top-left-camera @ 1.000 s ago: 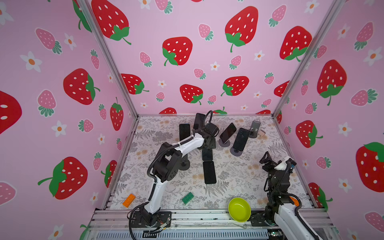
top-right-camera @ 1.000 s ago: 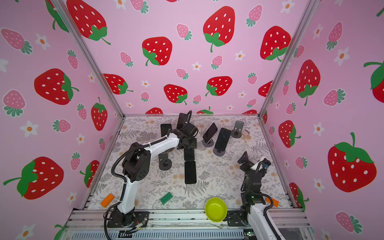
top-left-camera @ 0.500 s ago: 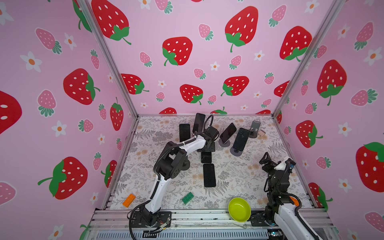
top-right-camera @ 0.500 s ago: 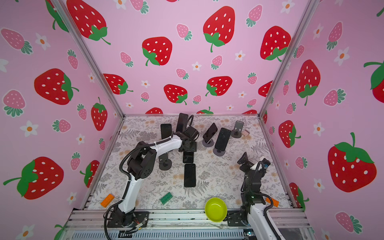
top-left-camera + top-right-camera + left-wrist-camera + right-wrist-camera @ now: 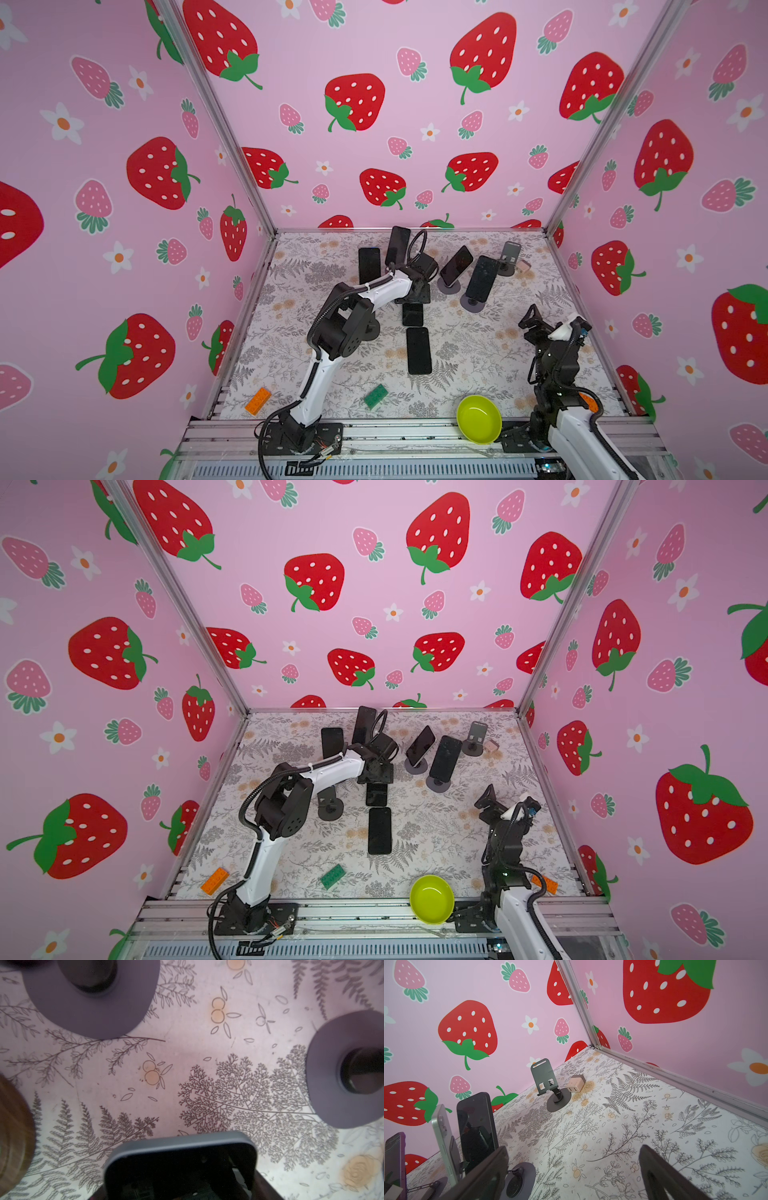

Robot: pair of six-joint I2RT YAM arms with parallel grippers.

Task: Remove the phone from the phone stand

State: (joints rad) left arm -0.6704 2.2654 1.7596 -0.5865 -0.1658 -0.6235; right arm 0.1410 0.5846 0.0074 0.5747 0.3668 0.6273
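Left pincer (image 5: pixel 413 302) w/ phone (image 5: pixel 412 318) edged toward front; 6 phones total.

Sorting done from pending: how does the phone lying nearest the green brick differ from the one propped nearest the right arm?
The flat phone lies on the mat, off any stand; the propped phone leans on a round-based stand. The flat phone is nearer the front rail, the propped phone farther back. Both screens dark.

Bright even light, soft shadows; wide-angle edge curvature; phone (image 5: pixel 180 1165) blurry in left wrist view.
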